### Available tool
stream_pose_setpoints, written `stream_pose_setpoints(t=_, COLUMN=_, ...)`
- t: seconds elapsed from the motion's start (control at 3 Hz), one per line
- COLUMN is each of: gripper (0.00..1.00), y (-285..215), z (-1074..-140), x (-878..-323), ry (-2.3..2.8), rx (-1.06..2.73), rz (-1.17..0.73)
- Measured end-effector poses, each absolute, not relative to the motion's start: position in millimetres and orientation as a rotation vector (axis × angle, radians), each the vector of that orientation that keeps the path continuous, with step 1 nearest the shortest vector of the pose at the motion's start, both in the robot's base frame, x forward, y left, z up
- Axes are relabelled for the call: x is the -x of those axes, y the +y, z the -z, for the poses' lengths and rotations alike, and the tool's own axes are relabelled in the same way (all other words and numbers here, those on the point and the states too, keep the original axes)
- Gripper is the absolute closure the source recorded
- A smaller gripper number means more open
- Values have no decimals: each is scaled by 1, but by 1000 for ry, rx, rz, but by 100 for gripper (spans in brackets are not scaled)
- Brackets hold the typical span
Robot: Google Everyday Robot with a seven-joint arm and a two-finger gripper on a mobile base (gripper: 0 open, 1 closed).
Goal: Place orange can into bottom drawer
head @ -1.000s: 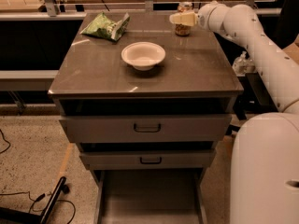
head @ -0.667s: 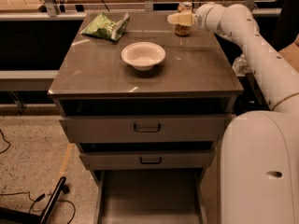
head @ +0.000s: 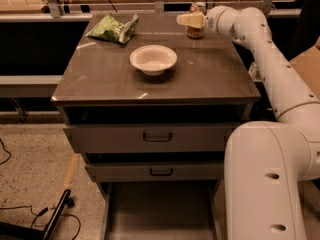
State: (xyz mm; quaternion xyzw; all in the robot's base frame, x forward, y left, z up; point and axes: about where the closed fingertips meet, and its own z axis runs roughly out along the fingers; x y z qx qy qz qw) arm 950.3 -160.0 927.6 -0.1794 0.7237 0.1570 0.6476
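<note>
**Gripper at can; bottom drawer open**

The small orange-brown metal drink can [head: 195, 31] stands upright behind and to the right of the round white bowl [head: 153, 59], at the far edge of the grey cabinet top [head: 100, 79]. The cream two-finger gripper [head: 190, 20] lies level across the can's upper half, a side approach suited to an upright cylinder. It is not clamped. Below the bowl, the wide grey metal bottom drawer [head: 160, 211] is pulled out, ready to receive the can.

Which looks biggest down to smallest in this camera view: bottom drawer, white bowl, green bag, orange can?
1. bottom drawer, largest, though nearest the camera.
2. white bowl and green bag look alike; unranked.
3. orange can, smallest, farthest back, partly hidden by the gripper in front.
</note>
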Motion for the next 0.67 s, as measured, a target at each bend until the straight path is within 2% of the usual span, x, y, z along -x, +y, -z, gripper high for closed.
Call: stream_pose_setpoints(t=0.67, gripper=0, y=-149, z=-913, x=-962, ry=1614, rx=352, rz=-499)
